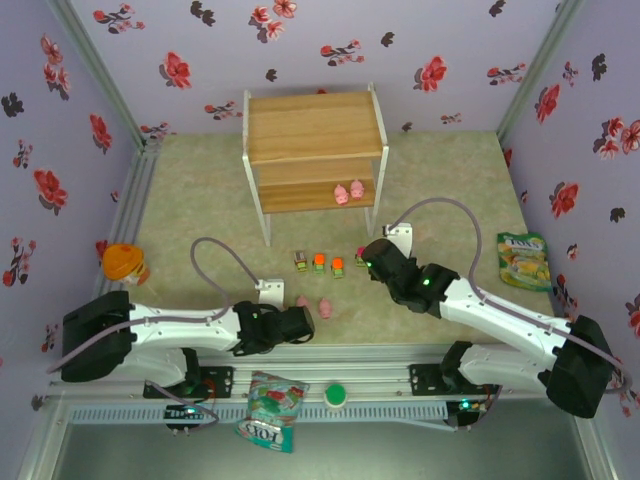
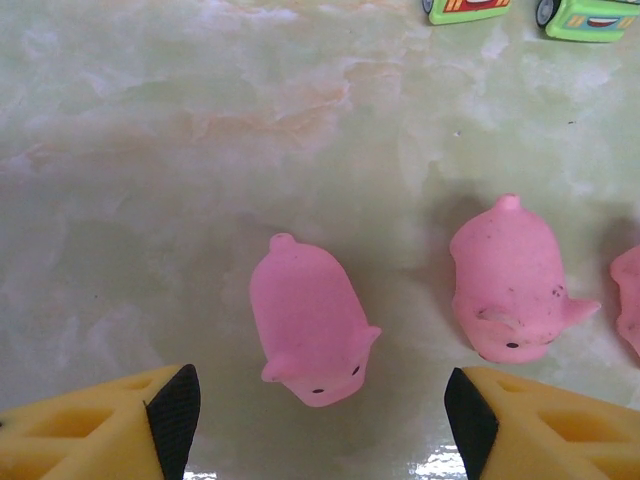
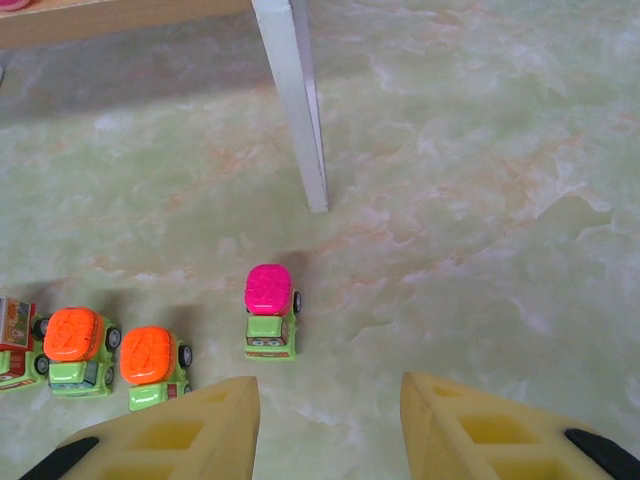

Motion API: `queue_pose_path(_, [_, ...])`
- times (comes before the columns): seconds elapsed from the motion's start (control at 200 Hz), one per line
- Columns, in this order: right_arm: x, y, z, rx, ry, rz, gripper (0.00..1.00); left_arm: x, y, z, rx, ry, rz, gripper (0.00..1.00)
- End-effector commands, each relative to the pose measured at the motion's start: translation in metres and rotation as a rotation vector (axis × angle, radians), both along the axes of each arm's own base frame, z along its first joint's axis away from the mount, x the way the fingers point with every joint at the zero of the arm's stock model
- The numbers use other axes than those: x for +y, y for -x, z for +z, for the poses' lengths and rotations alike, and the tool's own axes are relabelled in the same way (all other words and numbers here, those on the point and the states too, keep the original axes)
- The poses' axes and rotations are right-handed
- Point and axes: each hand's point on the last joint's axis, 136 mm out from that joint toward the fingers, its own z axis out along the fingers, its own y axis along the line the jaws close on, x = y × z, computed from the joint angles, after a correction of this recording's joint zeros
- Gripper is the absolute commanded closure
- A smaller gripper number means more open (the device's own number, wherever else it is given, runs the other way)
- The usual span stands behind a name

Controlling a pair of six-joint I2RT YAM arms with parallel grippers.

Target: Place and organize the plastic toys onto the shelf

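The pale marbled tabletop (image 1: 200, 190) carries the two-tier wooden shelf (image 1: 315, 125), four small green plastic cars (image 1: 319, 263), pink pigs (image 1: 324, 308) and a printed snack bag (image 1: 524, 260).

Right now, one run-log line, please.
left gripper open, facing pig | right gripper open near pink-top car | two pigs on shelf

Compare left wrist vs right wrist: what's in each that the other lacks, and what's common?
Left wrist: pink pigs on the table. One pig lies just ahead of the open left pincer, untouched, with a second pig to its right.
Right wrist: the shelf leg, plus a pink-topped car and orange-topped cars ahead of the open right pincer.
Both: marbled table top and green toy cars; left wrist has two cut off at its top edge.
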Motion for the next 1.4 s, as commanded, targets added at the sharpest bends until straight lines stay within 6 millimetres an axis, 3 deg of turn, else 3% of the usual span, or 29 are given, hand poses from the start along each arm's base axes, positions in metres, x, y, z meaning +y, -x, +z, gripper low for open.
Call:
queue_pose_path(0.0, [0.002,0.0,-0.001,-0.005,-0.01,-0.001,0.57,0.005,0.0,-0.001,0.015,-0.017,0.047,0.3])
queue_pose_path(0.28, [0.002,0.0,-0.001,-0.005,-0.005,0.0,0.57,0.007,-0.003,-0.015,0.062,-0.043,0.083,0.33])
queue_pose_path(1.185, [-0.003,0.002,-0.008,0.006,0.001,-0.007,0.58,-0.003,-0.013,-0.027,0.069,-0.043,0.084,0.42])
queue_pose_path(1.395, [-0.005,0.003,-0.009,0.006,0.001,-0.011,0.57,-0.001,-0.013,-0.026,0.071,-0.043,0.096,0.5])
